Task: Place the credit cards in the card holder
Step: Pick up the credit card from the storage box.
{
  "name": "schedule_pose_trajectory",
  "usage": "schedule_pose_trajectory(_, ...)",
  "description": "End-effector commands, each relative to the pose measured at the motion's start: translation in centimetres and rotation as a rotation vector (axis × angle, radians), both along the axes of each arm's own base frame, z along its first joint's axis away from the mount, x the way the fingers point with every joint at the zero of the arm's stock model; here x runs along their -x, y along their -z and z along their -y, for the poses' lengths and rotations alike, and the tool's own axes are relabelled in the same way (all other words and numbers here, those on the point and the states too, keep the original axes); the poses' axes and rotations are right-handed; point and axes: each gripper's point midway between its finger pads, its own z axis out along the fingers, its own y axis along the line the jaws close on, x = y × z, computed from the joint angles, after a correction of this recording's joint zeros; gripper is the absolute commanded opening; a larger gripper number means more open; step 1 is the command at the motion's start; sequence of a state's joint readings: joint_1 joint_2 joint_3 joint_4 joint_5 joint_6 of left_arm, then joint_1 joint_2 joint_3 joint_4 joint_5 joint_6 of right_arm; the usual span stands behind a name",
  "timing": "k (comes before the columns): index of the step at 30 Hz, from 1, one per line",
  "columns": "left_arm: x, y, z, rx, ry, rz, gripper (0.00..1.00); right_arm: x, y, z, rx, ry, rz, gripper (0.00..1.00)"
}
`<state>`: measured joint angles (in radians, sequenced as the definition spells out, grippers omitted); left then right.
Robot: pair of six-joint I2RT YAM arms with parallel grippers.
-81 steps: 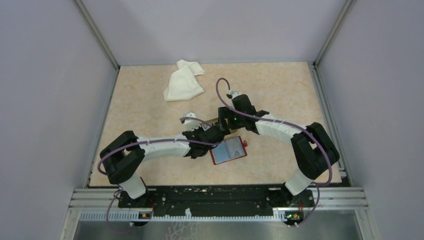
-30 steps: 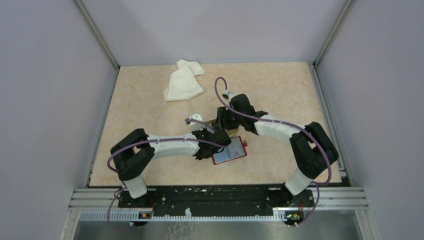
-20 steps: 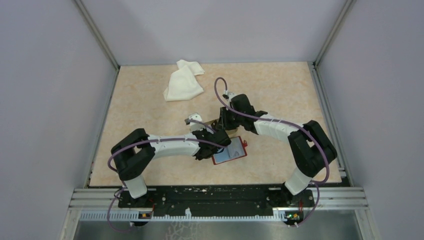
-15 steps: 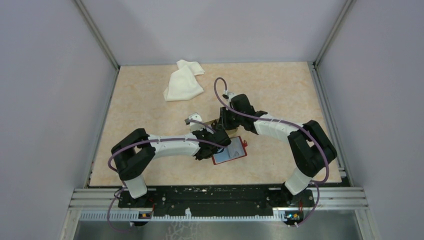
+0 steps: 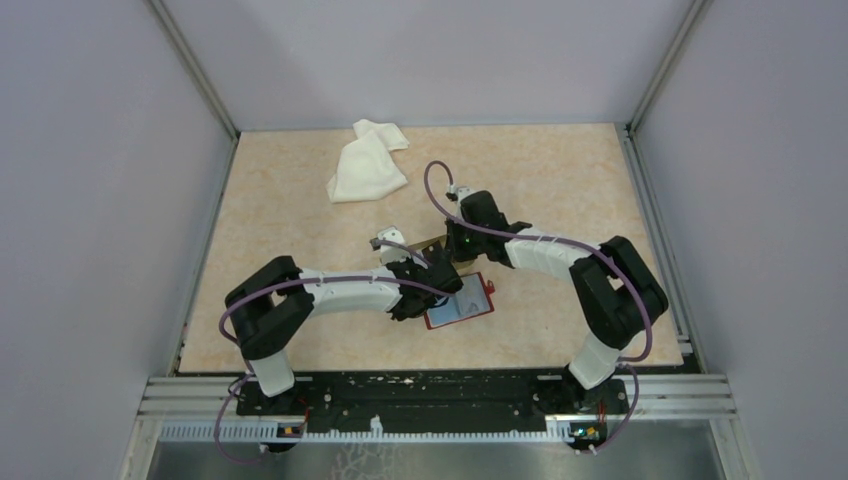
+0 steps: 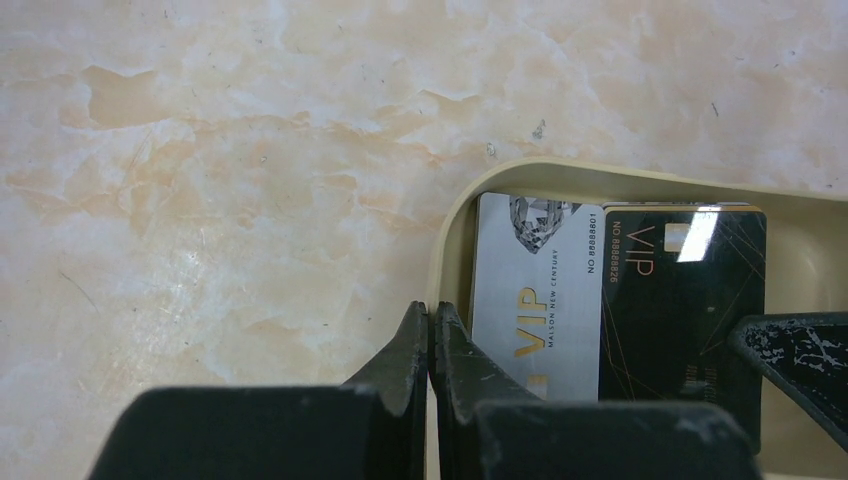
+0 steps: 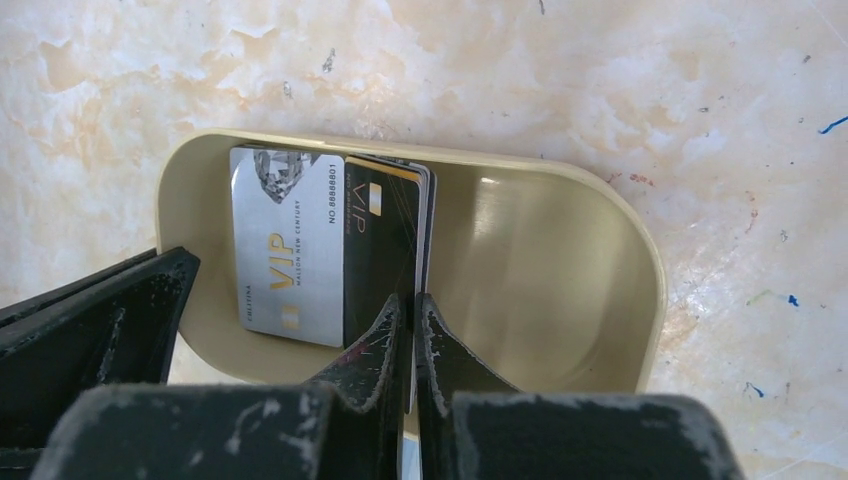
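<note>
The tabletop (image 5: 560, 180) is beige with a pale marbled pattern. It is scuffed in places, with small dark specks and a few blue flecks in the right wrist view. Plain lilac-grey walls (image 5: 430, 60) close it in on three sides, met by slanting aluminium posts (image 5: 197, 70) at the far corners. Along the near edge run a black base plate (image 5: 430, 392) and ribbed silver rails (image 5: 185, 400). The light is soft and even, with no hard shadows.

Saw a thin silver-grey plastic VIP card (image 7: 285, 260) and a black gold-lined card (image 7: 385, 250) overlapping its long edge at one end of a shallow tan dish (image 7: 540, 260), a small red folding card holder (image 5: 460, 304) lying open close by.
</note>
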<state>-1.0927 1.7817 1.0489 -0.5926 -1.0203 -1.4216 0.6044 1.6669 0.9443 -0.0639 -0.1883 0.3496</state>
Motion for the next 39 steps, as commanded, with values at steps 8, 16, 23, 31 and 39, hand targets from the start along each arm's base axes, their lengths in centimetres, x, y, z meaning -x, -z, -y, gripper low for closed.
schedule_pose_trajectory(8,-1.5,-2.5,-0.8,0.042,-0.140,0.164,0.06,-1.6,-4.3,0.5,-0.095,0.018,0.105,0.00)
schedule_pose_trajectory(16,-2.2,-2.1,-1.3,0.031,-0.165,0.156,0.08,-2.2,-5.5,1.0,-0.170,0.025,0.104,0.00)
schedule_pose_trajectory(23,-2.6,-1.5,-1.3,0.051,-0.165,0.123,0.19,-2.6,-5.2,1.7,-0.185,0.048,0.075,0.00)
schedule_pose_trajectory(31,-2.4,-2.4,-0.5,0.094,-0.121,0.093,0.60,-2.6,-5.7,2.0,-0.235,0.055,0.059,0.00)
schedule_pose_trajectory(39,-1.7,-5.4,1.8,0.238,0.112,0.102,0.74,-2.6,-6.5,2.3,-0.312,0.055,0.028,0.00)
